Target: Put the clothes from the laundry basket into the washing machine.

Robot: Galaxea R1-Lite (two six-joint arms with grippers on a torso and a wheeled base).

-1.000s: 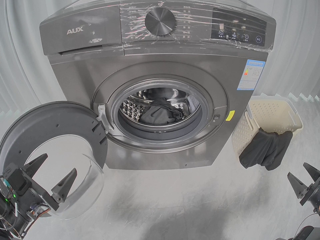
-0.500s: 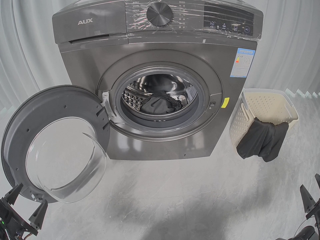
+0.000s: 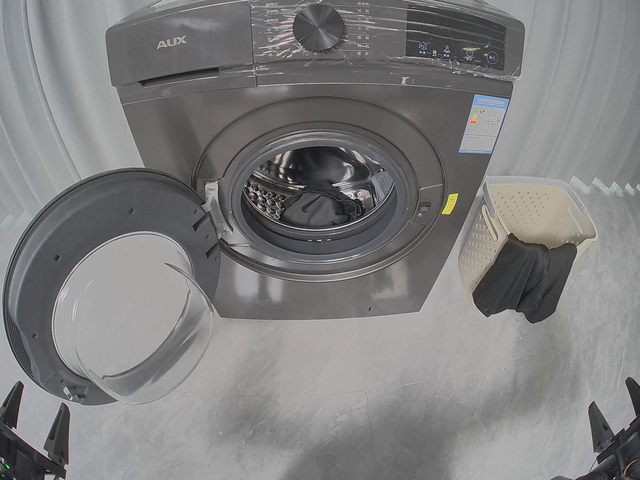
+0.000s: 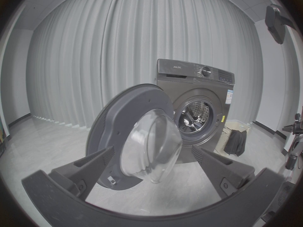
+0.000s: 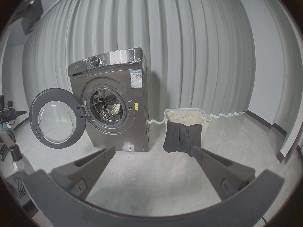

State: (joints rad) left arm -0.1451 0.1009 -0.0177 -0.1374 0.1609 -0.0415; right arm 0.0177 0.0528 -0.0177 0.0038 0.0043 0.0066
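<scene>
Head view: washing machine (image 3: 320,101) fills most of the frame, door (image 3: 107,235) swung open lower left. Laundry basket (image 3: 537,209) center right, dark clothes (image 3: 527,288) draped over its rim, another dark garment (image 3: 320,209) in the drum (image 3: 265,201). Left gripper (image 3: 38,398) and right gripper (image 3: 612,395) in the bottom corners, both spread wide, empty.

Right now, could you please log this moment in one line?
door open; one garment in drum; second garment over basket rim; left fingers, right fingers open
</scene>
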